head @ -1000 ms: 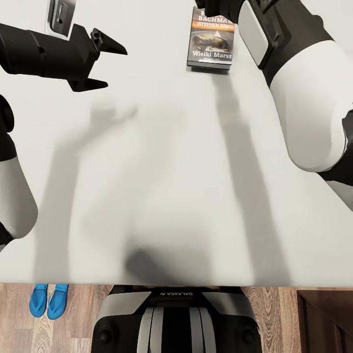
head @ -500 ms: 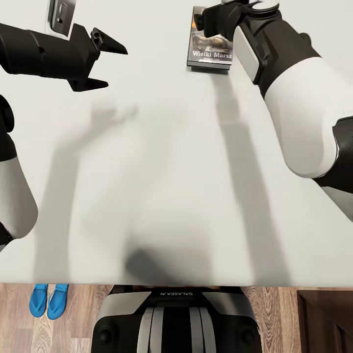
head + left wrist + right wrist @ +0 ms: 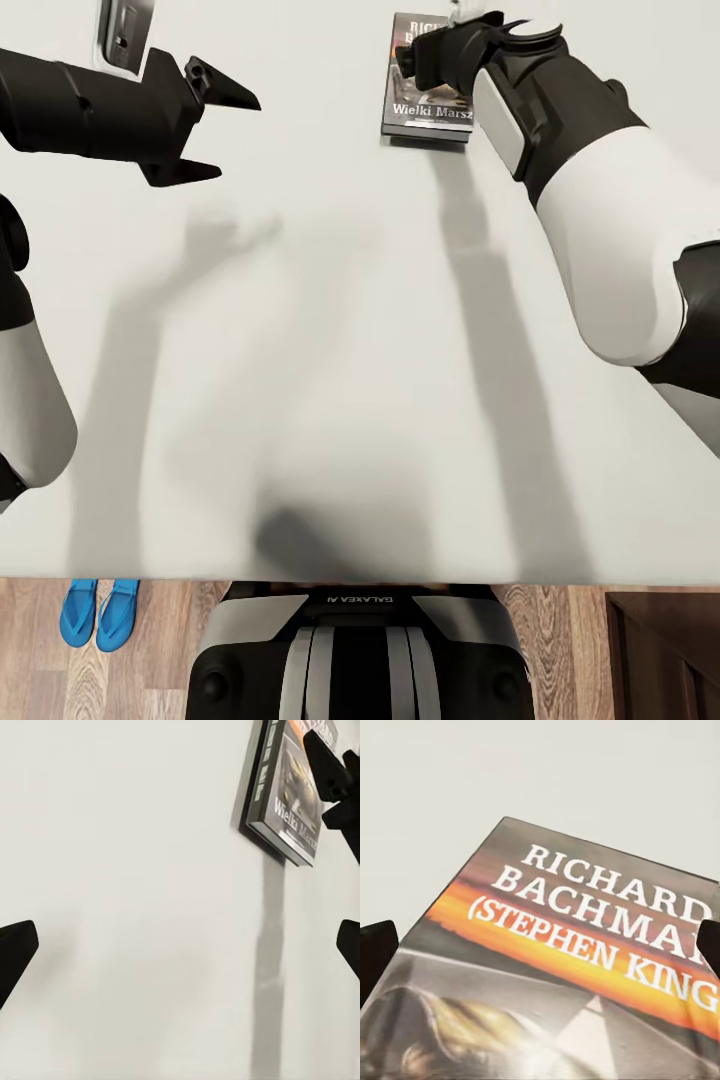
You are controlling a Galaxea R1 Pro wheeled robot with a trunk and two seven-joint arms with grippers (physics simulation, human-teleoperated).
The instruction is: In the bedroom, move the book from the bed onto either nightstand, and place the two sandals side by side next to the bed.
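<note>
Lowered, right hand (image 3: 432,62) hovers spread over book (image 3: 425,110).

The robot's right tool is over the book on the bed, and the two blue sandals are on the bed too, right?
Not quite. The right tool is over the book on the bed, but the head view shows the two blue sandals on the wooden floor beside the bed.

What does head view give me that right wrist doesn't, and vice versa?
Head view alone: the two sandals side by side on the wood floor, the left claw open over the bed, a dark cabinet corner, and the right claw above the book. Right wrist alone: the full author lettering and orange band up close. Shared: book flat on the mattress.
</note>
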